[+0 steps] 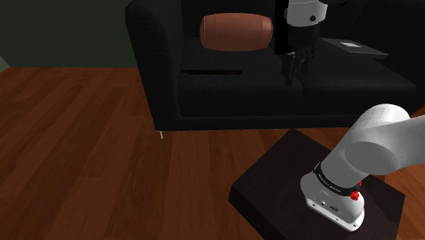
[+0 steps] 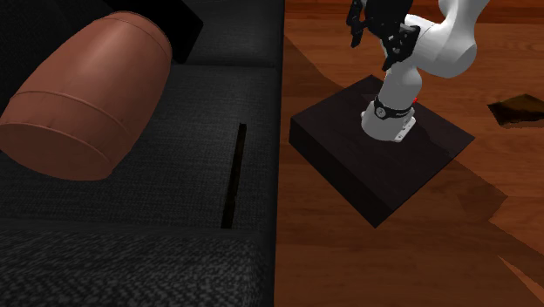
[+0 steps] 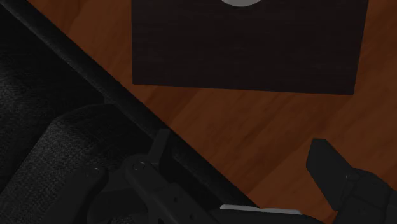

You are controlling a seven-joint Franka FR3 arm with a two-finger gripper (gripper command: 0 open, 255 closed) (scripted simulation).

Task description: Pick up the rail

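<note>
The rail [image 1: 212, 71] is a thin dark strip lying flat on the black sofa's seat cushion [image 1: 225, 92]; it also shows as a narrow slat [image 2: 234, 174] in the second exterior view. My black gripper [image 1: 295, 71] hangs in front of the sofa, off to the shoulder view's right of the rail and well apart from it. In the wrist view its fingers [image 3: 331, 167] stand wide apart with nothing between them, over the sofa's front edge and the wooden floor. The gripper [image 2: 375, 35] also shows high in the second exterior view.
A brown barrel [image 1: 235, 32] lies on the sofa behind the rail, large in the second exterior view [image 2: 83, 96]. A flat grey item [image 1: 354, 46] rests on the sofa at the shoulder view's right. The dark stand [image 1: 272, 184] sits on the wooden floor [image 1: 82, 150].
</note>
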